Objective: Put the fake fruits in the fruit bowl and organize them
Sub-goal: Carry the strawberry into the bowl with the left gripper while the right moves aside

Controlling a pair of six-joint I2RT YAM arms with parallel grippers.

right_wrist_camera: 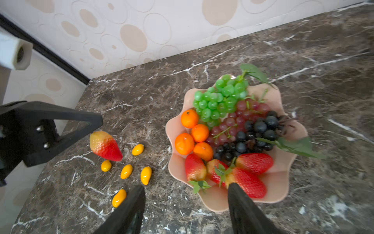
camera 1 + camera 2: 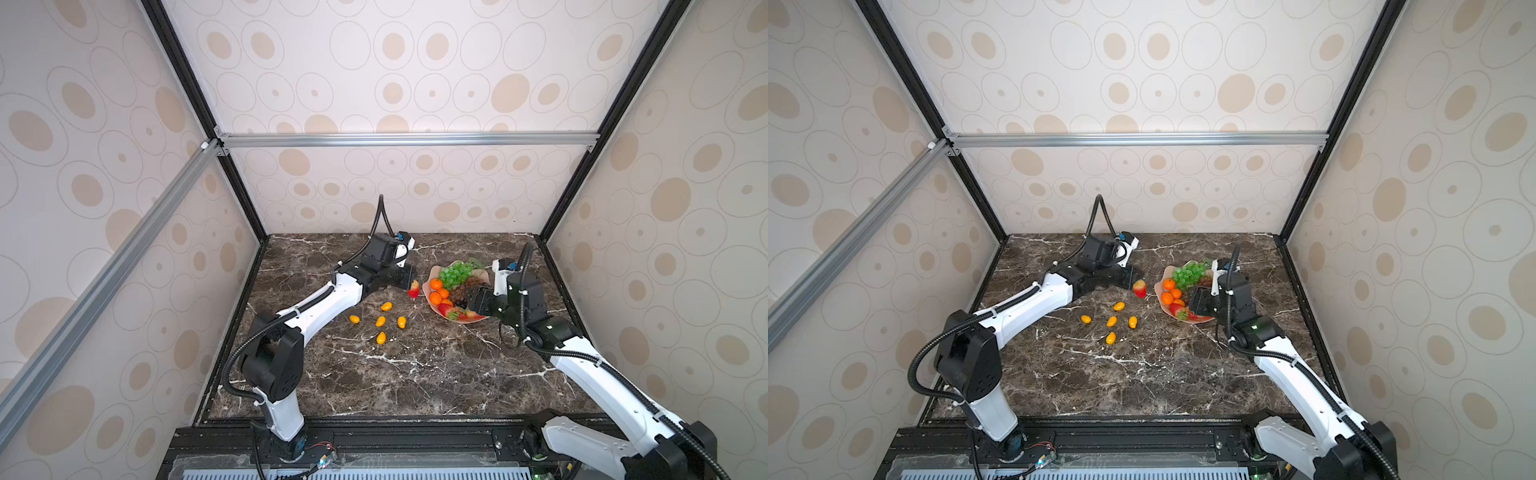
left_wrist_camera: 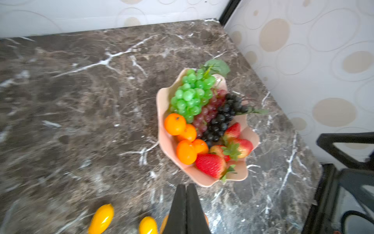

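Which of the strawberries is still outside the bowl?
The strawberry at the tip of the shut left gripper, beside the kumquats on the table; the other four lie inside the fruit bowl.

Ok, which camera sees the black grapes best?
Right wrist view: black grapes look big and clear. Left wrist view shows them smaller, blurrier. In both top views they're tiny, partly behind the right arm.

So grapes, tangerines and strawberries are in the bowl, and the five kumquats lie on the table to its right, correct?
Not quite. The five kumquats lie on the table to the left of the bowl, not its right; both top views show this. Grapes, tangerines and strawberries are indeed in the bowl.
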